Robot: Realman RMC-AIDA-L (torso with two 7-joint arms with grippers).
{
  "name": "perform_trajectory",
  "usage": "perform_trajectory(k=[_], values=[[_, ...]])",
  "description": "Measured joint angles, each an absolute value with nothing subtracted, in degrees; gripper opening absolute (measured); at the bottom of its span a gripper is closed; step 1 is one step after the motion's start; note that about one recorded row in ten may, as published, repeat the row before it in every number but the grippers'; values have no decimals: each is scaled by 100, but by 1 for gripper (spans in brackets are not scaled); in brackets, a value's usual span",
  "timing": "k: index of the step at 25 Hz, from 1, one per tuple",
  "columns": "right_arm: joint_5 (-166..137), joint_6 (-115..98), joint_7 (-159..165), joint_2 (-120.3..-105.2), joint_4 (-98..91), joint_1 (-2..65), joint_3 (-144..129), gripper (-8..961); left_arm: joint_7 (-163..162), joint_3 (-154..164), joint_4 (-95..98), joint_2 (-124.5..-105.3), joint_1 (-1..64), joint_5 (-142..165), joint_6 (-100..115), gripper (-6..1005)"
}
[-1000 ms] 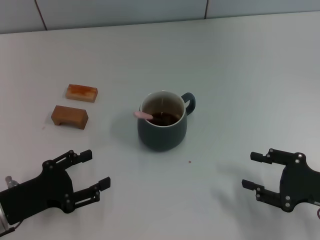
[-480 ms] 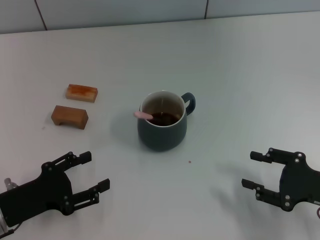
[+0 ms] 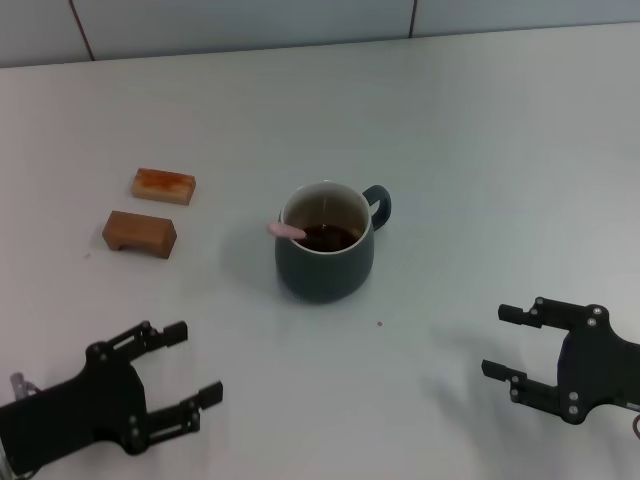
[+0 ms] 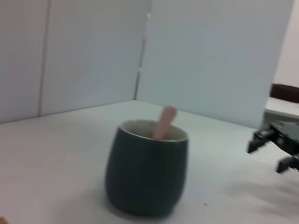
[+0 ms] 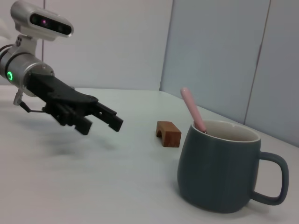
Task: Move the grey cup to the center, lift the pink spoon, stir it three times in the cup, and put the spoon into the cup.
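The pink spoon (image 3: 287,230) is leaned inside the grey cup (image 3: 325,255) at mid-table. The left hand (image 3: 178,363) is held wide open and the right hand part open, both empty, well apart. The cup could be tipped by a careless sweep.

A smooth, faintly glossy glaze was seen on the grey cup (image 3: 325,255); the counter (image 3: 480,160) looked matt, the two brown blocks (image 3: 139,232) wood-like.

Spoon mostly hidden
The spoon's (image 3: 288,230) bowl and stem sit unseen inside the cup (image 3: 325,256); only its pink handle end shows.
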State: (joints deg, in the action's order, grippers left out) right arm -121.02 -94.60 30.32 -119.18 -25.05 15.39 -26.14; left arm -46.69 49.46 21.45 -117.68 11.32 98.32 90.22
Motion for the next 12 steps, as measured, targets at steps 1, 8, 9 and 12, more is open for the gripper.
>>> perform_trajectory(k=[1,8,9,12], values=[[-12107,-9473,3032,-11918,-2522,1534,-2616,622,-4553,5048,2170,-11766,1077,9836,9053,825],[-12152,-9514,3031,-11924,-2583,1516,-2619,624,-4517,5308,2489,-11783,915,9949,8961,825],[-12179,-9515,3032,-11924,-2586,1521,-2619,623,-4517,5308,2489,-11783,915,9949,8961,825],[-12259,-9518,3032,-11926,-2601,1532,-2619,623,-4517,5308,2524,-11785,908,9972,8937,825]])
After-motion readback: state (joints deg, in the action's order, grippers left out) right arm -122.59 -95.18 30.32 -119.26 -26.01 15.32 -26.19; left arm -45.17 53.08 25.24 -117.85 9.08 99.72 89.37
